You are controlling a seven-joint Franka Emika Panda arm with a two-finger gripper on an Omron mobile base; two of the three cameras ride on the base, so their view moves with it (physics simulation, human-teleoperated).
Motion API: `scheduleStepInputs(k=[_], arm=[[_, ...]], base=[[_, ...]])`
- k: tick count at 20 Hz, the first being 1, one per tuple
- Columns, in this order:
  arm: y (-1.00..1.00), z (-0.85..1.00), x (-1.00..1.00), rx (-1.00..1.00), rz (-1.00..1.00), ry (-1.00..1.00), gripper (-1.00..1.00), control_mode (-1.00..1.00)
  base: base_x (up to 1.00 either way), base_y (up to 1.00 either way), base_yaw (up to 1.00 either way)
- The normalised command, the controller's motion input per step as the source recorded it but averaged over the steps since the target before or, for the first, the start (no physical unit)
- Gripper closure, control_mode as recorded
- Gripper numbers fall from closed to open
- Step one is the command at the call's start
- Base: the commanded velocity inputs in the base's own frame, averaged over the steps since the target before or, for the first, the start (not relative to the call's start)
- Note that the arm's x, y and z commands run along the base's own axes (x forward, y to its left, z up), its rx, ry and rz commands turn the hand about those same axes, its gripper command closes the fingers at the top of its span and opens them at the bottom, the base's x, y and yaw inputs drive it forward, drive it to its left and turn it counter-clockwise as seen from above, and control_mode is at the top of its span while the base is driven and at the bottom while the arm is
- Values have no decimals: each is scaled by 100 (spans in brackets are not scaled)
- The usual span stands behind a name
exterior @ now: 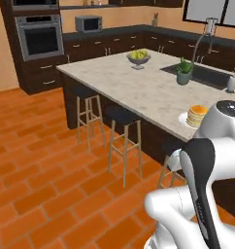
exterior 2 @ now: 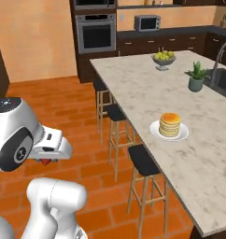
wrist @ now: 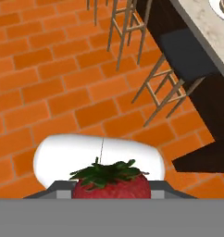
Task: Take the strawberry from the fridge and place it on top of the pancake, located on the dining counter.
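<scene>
Kitchen, brick floor beside dining table point(exterior 2: 189, 154) | claw point(wrist: 111, 192) clamped on strawberry point(wrist: 110, 185), carried high over floor | fetch done; placing on pancake point(exterior 2: 170, 124) left, well apart

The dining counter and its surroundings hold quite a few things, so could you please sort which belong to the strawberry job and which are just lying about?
Belong to the job:
- strawberry, held in the pincer
- pancake on its white plate
- dining counter

Just lying about:
- fruit bowl
- potted plant
- stools
- microwave
- wall oven
</scene>
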Motion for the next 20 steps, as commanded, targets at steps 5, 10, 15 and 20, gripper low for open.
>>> scheduleStepInputs(k=[5,10,15,20], arm=[[0,0,0,0,0,0,100,100],[0,0,0,0,0,0,100,100],[0,0,0,0,0,0,100,100],[0,0,0,0,0,0,100,100]], base=[[46,16,-87],[60,32,-79],[76,45,-75],[78,58,-73]])
